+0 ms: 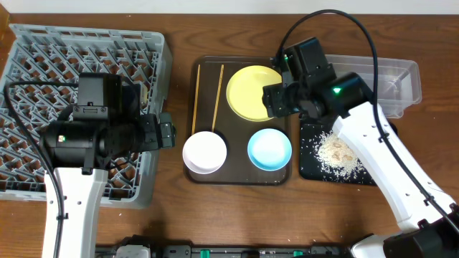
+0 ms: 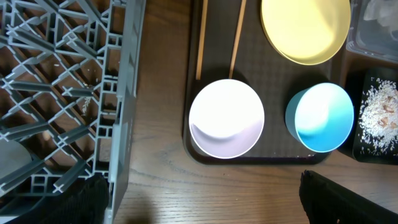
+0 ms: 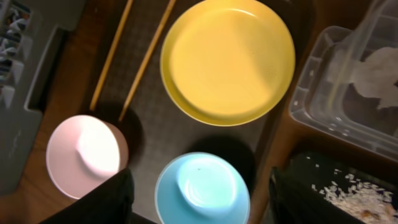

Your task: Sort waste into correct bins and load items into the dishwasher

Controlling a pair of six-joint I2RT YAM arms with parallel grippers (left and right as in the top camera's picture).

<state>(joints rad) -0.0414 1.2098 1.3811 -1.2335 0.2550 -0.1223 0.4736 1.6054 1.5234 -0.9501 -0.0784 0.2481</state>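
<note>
The yellow plate (image 1: 252,92), white bowl (image 1: 204,152), light blue bowl (image 1: 270,149) and two chopsticks (image 1: 195,97) lie on a dark brown serving tray (image 1: 244,175). The grey dish rack (image 1: 43,43) stands at the left. Rice scraps (image 1: 337,152) lie on the black tray (image 1: 312,168). A white tissue (image 3: 379,68) lies in the clear tub (image 1: 398,79). No green-yellow wrapper shows. My left gripper (image 2: 202,199) is open and empty over bare table between the rack and the white bowl (image 2: 226,118). My right gripper (image 3: 199,199) is open and empty above the blue bowl (image 3: 202,190), near the plate (image 3: 227,59).
The rack's right wall (image 2: 121,124) is close to my left finger. The serving tray's rim (image 2: 193,149) lies just beyond the left gripper. The black tray (image 3: 323,168) and the tub (image 3: 323,118) sit right of the right gripper. My right arm crosses above the black tray.
</note>
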